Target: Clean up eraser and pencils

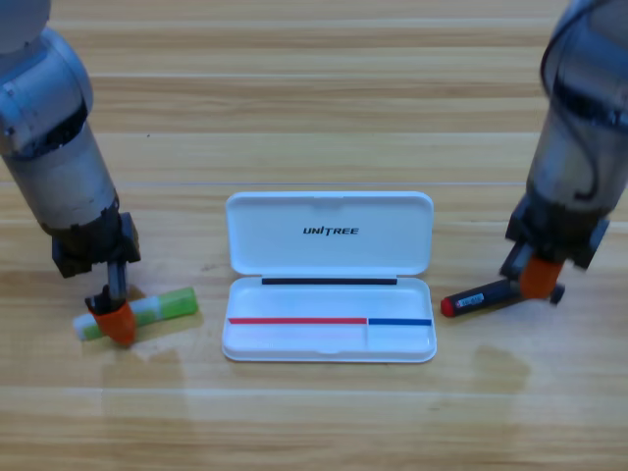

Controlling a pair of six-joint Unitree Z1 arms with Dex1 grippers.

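The pale white pencil with a green end (169, 305) lies on the table left of the open white case (294, 339). My left gripper (118, 324) points down onto its white end, orange jaws covering that part of the stick. The black pencil with a red end (475, 298) is right of the case, red tip toward it. My right gripper (540, 281) holds the pencil up by its far end. Only the green-ended pencil rests on the wood. The eraser is out of view.
The case lies open in the middle, its lid (329, 257) folded back and marked UNITREE, its shallow tray toward the front. Both grey arms come down from the upper corners, one on each side of the case.
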